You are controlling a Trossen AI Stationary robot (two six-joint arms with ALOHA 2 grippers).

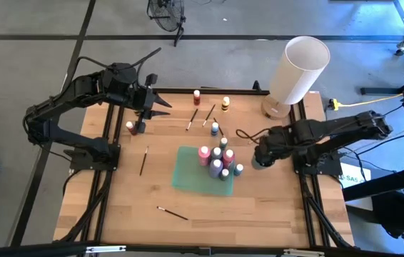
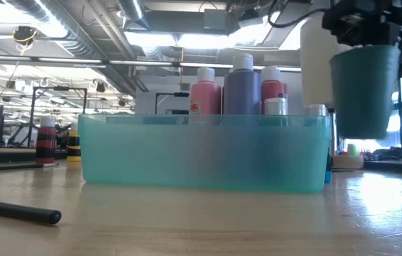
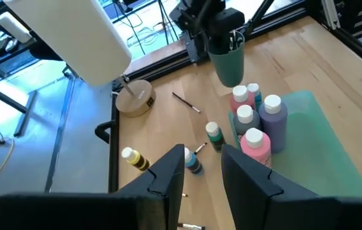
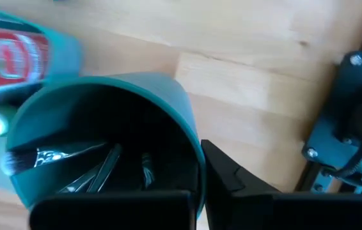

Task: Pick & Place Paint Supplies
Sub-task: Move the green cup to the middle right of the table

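Right wrist view: right hand (image 4: 197, 191) grips teal cup (image 4: 104, 128) rim.

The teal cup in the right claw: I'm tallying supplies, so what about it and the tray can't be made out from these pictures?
- Teal cup: right wrist view shows brushes inside, but shadow and the picture's edge hide their number.
- Teal tray: low view; its frosted wall hides the bottle bases and any shorter bottles.
- Right claw: high view; the arm covers its hold on the cup.
- Bottle labels: too small in the high view.
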